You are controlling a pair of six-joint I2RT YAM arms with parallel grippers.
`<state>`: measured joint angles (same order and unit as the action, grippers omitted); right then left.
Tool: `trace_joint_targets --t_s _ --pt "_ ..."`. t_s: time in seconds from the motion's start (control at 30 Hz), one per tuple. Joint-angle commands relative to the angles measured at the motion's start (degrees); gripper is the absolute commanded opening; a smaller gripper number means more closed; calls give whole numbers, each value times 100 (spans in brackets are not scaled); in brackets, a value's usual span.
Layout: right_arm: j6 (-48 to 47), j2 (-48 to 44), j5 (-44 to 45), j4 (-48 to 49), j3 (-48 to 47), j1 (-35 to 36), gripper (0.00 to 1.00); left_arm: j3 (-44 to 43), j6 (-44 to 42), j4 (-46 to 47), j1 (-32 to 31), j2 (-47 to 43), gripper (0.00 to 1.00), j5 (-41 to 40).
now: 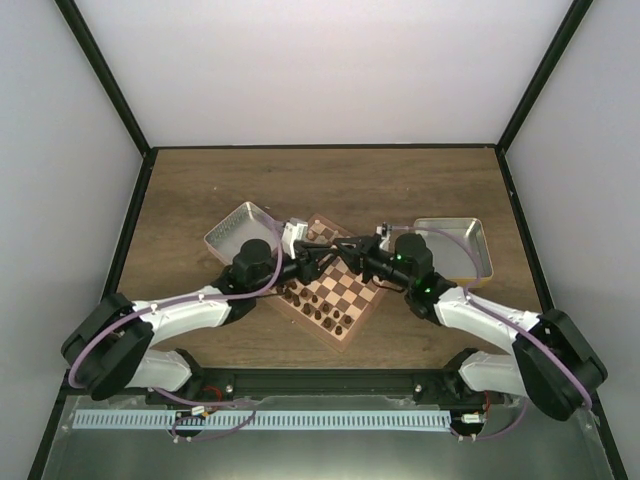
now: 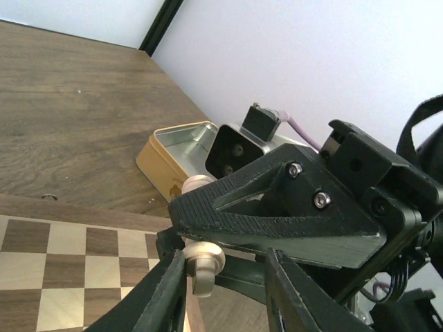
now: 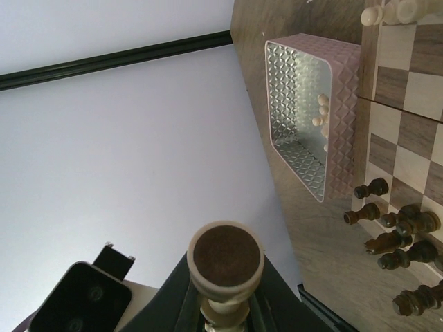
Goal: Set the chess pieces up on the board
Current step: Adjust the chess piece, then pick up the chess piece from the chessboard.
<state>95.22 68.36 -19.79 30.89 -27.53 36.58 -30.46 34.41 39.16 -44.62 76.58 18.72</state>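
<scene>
From above, both arms reach in over the board (image 1: 345, 300), which sits cornerwise in the middle of the table (image 1: 200, 190) between two metal trays, one on the left (image 1: 232, 235) and one on the right (image 1: 470, 262). The left end effector (image 1: 310, 258) and the right end effector (image 1: 352, 250) meet nose to nose above the far half of the board. A cluster of dark pieces (image 1: 315, 308) stands along the near-left edge. Through the left wrist camera, the left fingers (image 2: 169, 290) stand apart. The rounded end of a light piece (image 2: 204, 266) lies right against one of them and clear of the other, so nothing is clamped there. The right arm's broad black finger fills the space just above. Through the right wrist camera, the right end effector is closed on that light piece, whose felt-bottomed base (image 3: 226, 259) pokes out toward the lens. Off to the side, a few light chess pieces (image 3: 322, 114) lie in the patterned tray (image 3: 346, 124). A small group of light pieces (image 3: 387, 12) stands at the board's edge, and the dark ones (image 3: 391, 232) are bunched, some leaning. It looks to me like a hand-over in mid-air. The dark side appears mostly placed, if untidy, while the light side is barely begun, with the tray yet to be emptied.
</scene>
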Motion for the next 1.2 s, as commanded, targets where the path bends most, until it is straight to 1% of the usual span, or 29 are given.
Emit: trace_joint_targets --t_s 0.0,0.13,0.23,0.3,0.33,0.37,0.4,0.43,0.47,0.5,0.53,0.57,0.63,0.7,0.73,0.8,0.83,0.9,0.97,1.1,1.17 --pt "157 175 -199 282 -279 75 10 -306 -85 214 -26 152 30 19" --pt "210 270 -270 402 -288 95 10 -376 -180 95 -28 306 20 -10" --pt "168 323 -310 423 -322 108 10 -413 -309 -119 -29 325 7 -201" --pt "40 367 -319 396 -363 104 11 -455 -421 -343 -26 278 4 -416" --pt "-156 419 -361 432 -410 96 13 -479 -478 -506 -22 238 4 -550" --pt "-534 476 -449 432 -530 84 19 -533 -563 -729 -21 205 4 -681" --pt "-1094 538 -546 220 -730 78 27 -639 -652 -1029 -16 152 4 -830" --pt "-1795 602 -572 -279 -994 82 38 -724 -736 -1341 -13 102 4 -973" --pt "-2330 679 -578 -710 -1229 86 47 -798 -846 -1720 -16 34 4 -1129" --pt "-2843 755 -503 -1098 -1459 86 53 -862 -934 -2109 -13 -43 4 -1307" --pt "-3265 809 -354 -1501 -1573 86 58 -945 -1011 -2535 -7 -126 4 -1548" --pt "-3674 853 -135 -1821 -1640 86 61 -1006 -1078 -2974 -2 -197 4 -1788" --pt "-4328 856 380 -2313 -1685 86 64 -1213 -1203 -3931 29 -310 4 -2142" --pt "-4924 960 820 -2758 -1856 87 63 -1429 -1226 -4886 83 -385 4 -2580" --pt "-5195 1070 997 -3004 -2004 84 61 -1504 -1219 -5298 122 -423 4 -2750" --pt "-5605 1395 1180 -3461 -2352 86 55 -1642 -1143 -5997 246 -489 4 -3006" --pt "-5792 1565 1171 -3611 -2501 86 49 -1677 -1146 -6265 354 -547 4 -2992" --pt "-6072 1930 1162 -3750 -2785 94 37 -1687 -1169 -6445 497 -690 4 -2868" --pt "-6272 2328 1243 -3906 -3112 138 29 -1709 -1187 -6512 609 -816 4 -2768" --pt "-6484 3092 1882 -4317 -3778 287 27 -1803 -1253 -6630 764 -889 4 -2606" --pt "-6518 3389 2140 -4500 -4130 342 27 -1786 -1297 -6595 815 -886 4 -2499"
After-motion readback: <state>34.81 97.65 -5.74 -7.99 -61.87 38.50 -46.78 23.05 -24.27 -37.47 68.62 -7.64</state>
